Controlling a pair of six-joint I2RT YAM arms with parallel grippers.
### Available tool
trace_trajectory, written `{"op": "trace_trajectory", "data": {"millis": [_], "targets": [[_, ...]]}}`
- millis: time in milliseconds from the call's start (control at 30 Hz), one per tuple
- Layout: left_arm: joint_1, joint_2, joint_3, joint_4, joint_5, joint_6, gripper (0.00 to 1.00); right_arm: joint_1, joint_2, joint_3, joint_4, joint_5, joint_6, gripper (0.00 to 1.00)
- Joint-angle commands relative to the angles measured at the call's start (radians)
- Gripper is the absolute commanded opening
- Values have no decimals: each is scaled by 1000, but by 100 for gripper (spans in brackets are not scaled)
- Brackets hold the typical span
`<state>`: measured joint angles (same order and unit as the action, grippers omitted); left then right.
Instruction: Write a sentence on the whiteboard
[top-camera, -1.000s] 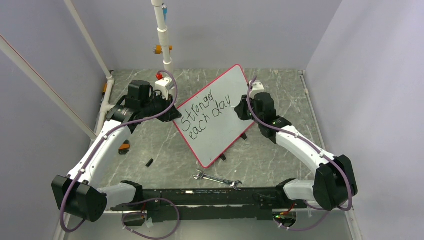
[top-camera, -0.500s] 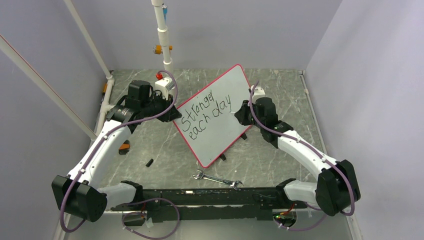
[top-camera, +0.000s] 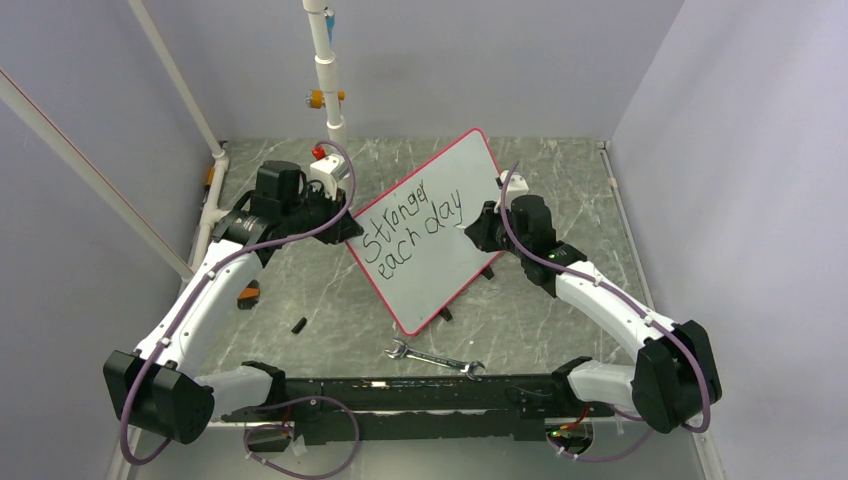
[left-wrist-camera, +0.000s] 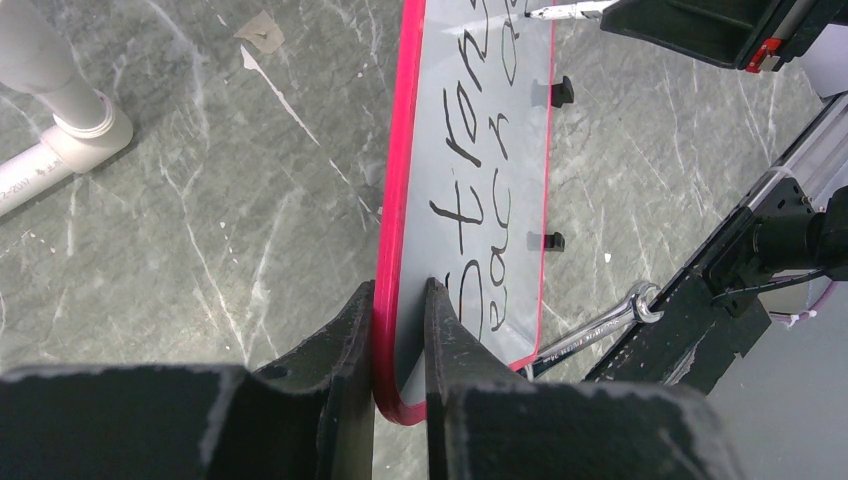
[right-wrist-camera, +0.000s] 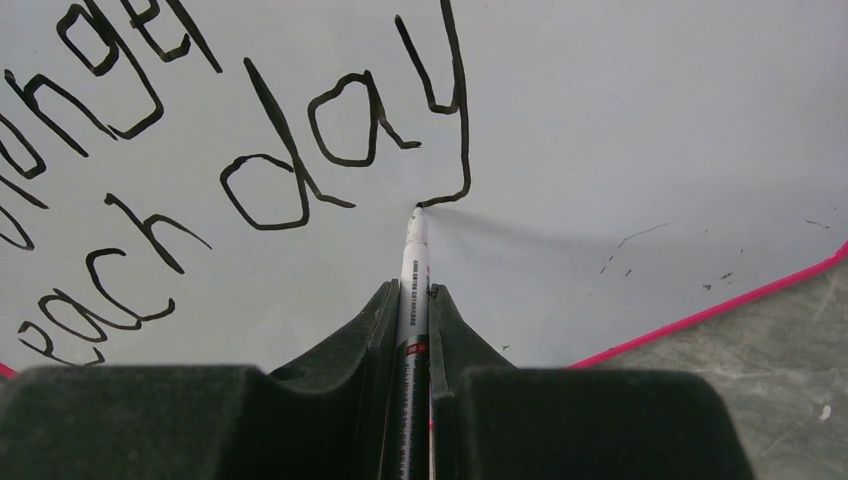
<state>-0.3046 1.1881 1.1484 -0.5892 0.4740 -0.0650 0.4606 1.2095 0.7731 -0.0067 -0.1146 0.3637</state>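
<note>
The whiteboard (top-camera: 440, 275), white with a red-pink rim, stands tilted on the marbled table. My left gripper (top-camera: 345, 232) is shut on its left rim; in the left wrist view the fingers (left-wrist-camera: 400, 290) pinch the red rim (left-wrist-camera: 395, 200) near a rounded corner. The sentence (top-camera: 410, 228) reads "Stronger each day" in black, in two lines. My right gripper (top-camera: 478, 228) is shut on a white marker (right-wrist-camera: 413, 260). Its tip touches the board (right-wrist-camera: 620, 120) at the end of the tail of the "y" in "day" (right-wrist-camera: 300, 160).
A steel wrench (top-camera: 435, 358) lies near the front, just ahead of the arm bases. A small black cap (top-camera: 298, 325) and an orange object (top-camera: 248, 296) lie left of the board. A white pipe (top-camera: 325, 70) stands at the back. Walls enclose three sides.
My right gripper has slid the marker a little down and to the left across the board, by the "y". The left gripper and the board have stayed put.
</note>
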Motion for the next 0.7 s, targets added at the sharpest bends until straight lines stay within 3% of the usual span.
{"op": "trace_trajectory", "data": {"millis": [0, 267, 667], "targets": [[7, -24, 7, 36, -134, 110, 0, 9, -3, 42, 39, -41, 18, 0], [6, -25, 7, 37, -132, 108, 0, 9, -76, 69, 24, -28, -1, 0], [7, -27, 6, 41, -122, 105, 0, 5, -158, 10, -56, 234, -50, 0]]}}
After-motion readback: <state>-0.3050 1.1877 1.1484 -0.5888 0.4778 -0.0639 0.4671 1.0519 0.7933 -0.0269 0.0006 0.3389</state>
